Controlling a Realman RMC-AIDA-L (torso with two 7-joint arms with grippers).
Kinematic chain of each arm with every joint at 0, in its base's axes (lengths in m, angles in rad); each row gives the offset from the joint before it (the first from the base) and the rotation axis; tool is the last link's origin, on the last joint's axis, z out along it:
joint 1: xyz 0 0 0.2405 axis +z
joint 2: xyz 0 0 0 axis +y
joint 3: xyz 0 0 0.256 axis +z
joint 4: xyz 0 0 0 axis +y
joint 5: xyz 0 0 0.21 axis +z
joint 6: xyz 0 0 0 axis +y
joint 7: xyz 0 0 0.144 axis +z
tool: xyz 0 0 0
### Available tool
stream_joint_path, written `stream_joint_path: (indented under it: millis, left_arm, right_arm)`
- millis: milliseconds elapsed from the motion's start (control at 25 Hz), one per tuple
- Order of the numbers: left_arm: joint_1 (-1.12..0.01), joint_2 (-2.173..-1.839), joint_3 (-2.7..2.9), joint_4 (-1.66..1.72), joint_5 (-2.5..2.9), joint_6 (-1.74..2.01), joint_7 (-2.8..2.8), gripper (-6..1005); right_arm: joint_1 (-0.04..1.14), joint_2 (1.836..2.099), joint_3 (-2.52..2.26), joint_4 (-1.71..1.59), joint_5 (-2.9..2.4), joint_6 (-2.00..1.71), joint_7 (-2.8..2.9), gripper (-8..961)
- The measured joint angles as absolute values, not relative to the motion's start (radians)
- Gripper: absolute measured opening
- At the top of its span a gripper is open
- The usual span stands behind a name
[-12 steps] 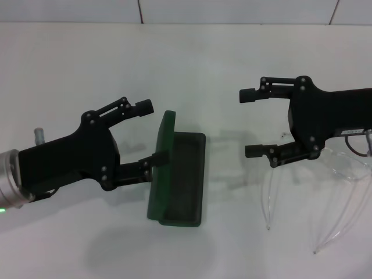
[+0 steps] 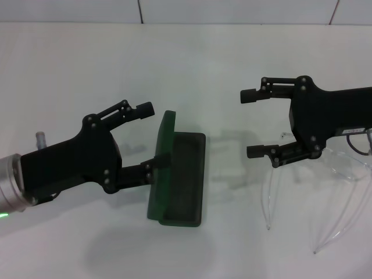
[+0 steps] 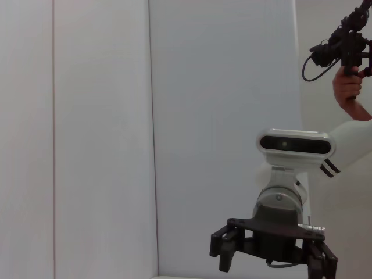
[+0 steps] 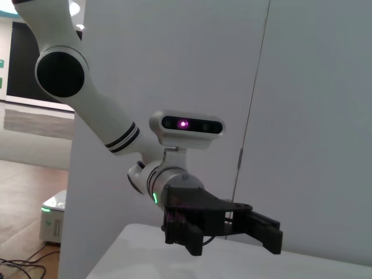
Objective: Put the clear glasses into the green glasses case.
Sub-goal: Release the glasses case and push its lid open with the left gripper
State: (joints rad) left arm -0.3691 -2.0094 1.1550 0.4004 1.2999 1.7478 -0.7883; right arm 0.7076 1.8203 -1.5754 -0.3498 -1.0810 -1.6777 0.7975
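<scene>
Clear glasses (image 2: 325, 192) lie on the right of the white table (image 2: 75, 64), arms pointing toward the near edge, partly under my right gripper (image 2: 251, 123). That gripper hangs over the table with fingers spread wide, holding nothing. Green glasses case (image 2: 180, 171) sits open near the centre, dark lining up, lid standing on its left side. My left gripper (image 2: 152, 133) is at the case's left; fingers are spread, the lower one high above the raised lid, nothing clenched. Table surface is plain matte white, with soft shadows under both arms. Behind it runs a wall of pale panels (image 3: 221, 116) with vertical seams. In the left wrist view, a person's hand (image 3: 349, 87) holds a camera rig (image 3: 343, 43) at the room's edge.
</scene>
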Motion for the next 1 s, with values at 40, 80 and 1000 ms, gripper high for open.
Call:
stream_joint_path:
  millis: [40,80,1000]
  left_arm:
    - [-0.369,-2.009,1.155,0.400,1.300,1.748,-0.788,859]
    - [-0.369,-2.010,1.155,0.400,1.299,1.747,-0.788,859]
    - [-0.302,-2.085,1.101,1.038,1.743,1.527,-1.986,856]
  right_arm:
    - [0.708,1.820,-1.575,-0.350,-1.082,-1.678,0.797,839]
    - [0.707,1.819,-1.575,-0.350,-1.082,-1.678,0.797,839]
    - [0.578,1.857,-1.282,-0.454,-1.144,-1.523,0.785,838]
